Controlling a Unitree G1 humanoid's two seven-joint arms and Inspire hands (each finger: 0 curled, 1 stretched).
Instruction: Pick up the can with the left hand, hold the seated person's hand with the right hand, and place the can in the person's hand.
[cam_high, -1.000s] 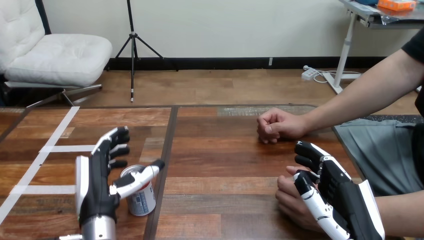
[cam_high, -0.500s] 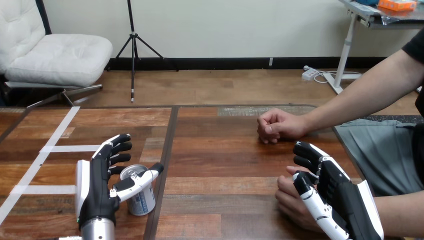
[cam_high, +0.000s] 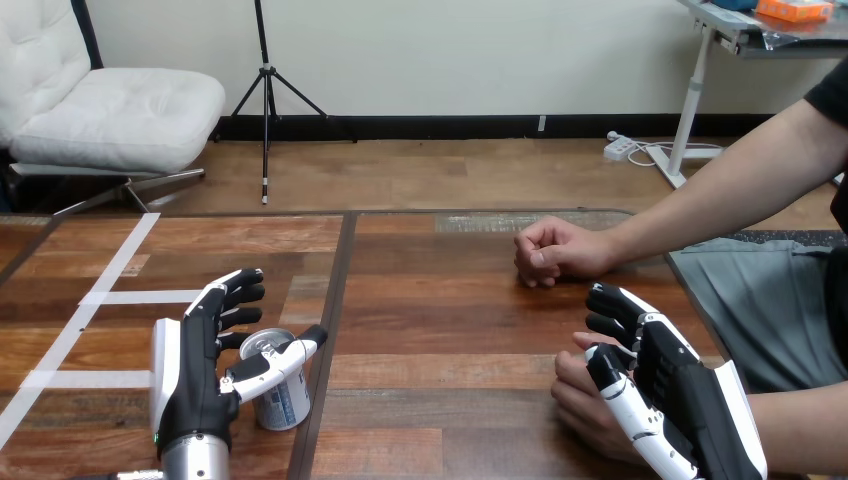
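A small silver and blue can (cam_high: 281, 396) stands upright on the wooden table (cam_high: 450, 330) near its front left. My left hand (cam_high: 195, 370) is just left of the can, open, with fingers curved to the right behind the can and the thumb lying across the can's top front. At the lower right, my right hand (cam_high: 672, 392) is held over the person's hand (cam_high: 580, 400), which rests on the table. The thumb is held above the person's hand, not touching it, and the relaxed fingers reach out past it; I see no grip round it.
The person's other hand (cam_high: 553, 250), a loose fist, rests on the table further back at the right, its forearm running off to the right. White tape lines (cam_high: 100, 298) cross the left part of the table. A dark seam (cam_high: 335, 300) divides the tabletop.
My left hand has lowered a little beside the can, and its fingers have bent slightly. The right hand and the person's hands have stayed put.
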